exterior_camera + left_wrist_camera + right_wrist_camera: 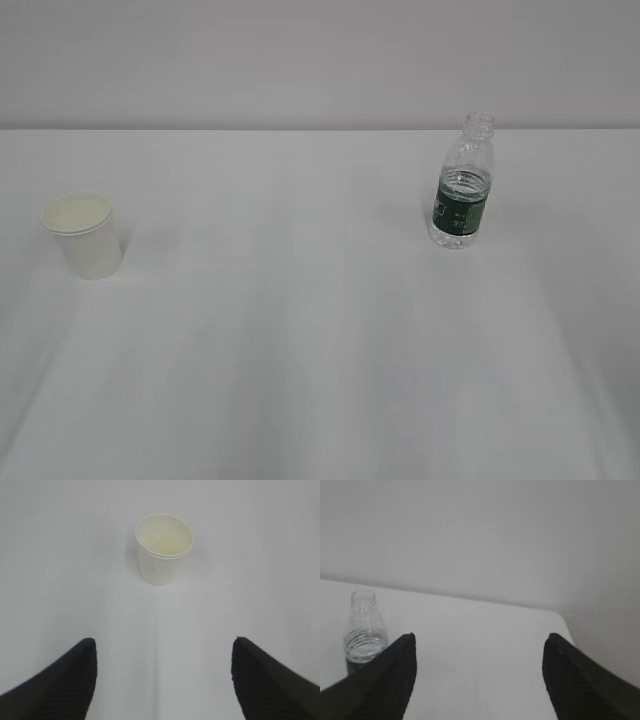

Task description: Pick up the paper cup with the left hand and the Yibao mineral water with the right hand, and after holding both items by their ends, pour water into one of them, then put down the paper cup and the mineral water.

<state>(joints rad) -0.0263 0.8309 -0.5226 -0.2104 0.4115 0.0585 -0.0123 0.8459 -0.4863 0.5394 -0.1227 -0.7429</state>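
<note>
we see a matt white paper cup [84, 236] on a smooth, matt white tabletop [320, 380]. the bottle [463, 183] looks like clear, glossy ribbed plastic with a dark green label. the left fingers [60, 685] look matt black and finely ridged.

Upright paper cup [164, 550] on a white table [260, 580]. Left hand [164, 652] spread wide, well short of the cup.

Setting: bare test bench, lab-type staging area. Plain white desk [320, 380] runs to a blank pale grey wall [320, 60] at the far side. Only a paper cup [85, 235] at left and a capless water bottle [462, 185] at right. Flat, even lighting.
</note>
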